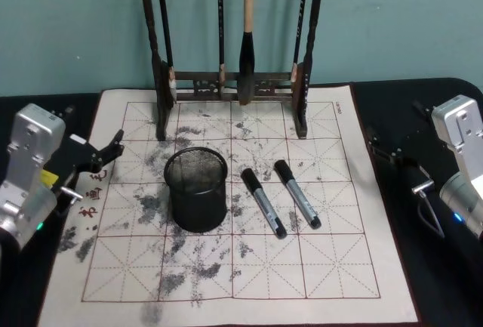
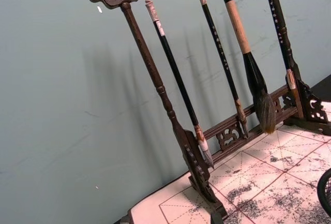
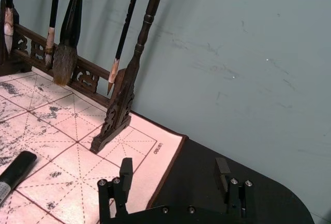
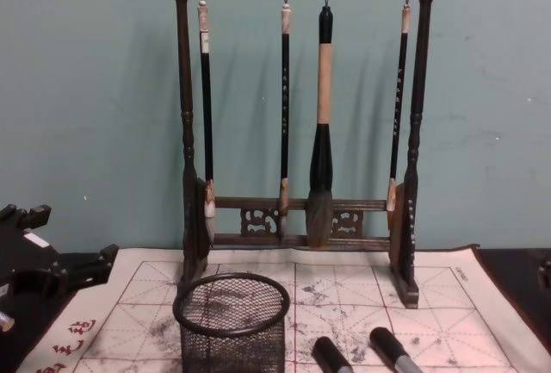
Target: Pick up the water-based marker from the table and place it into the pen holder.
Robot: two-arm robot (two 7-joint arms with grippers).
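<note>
Right gripper [image 3: 174, 171]: fingers apart, at the right edge of the mat [image 1: 339, 266]. Left gripper [image 1: 113, 151]: fingers apart, at the mat's left edge. I see two markers, left marker [image 1: 263, 202] and right marker [image 1: 296, 193], lying on the mat just right of the pen holder [image 1: 196, 215].

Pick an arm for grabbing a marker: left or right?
Right. Both markers lie right of the cup, nearer the right pincer, which is open. The cup stands between the left pincer and them.
</note>
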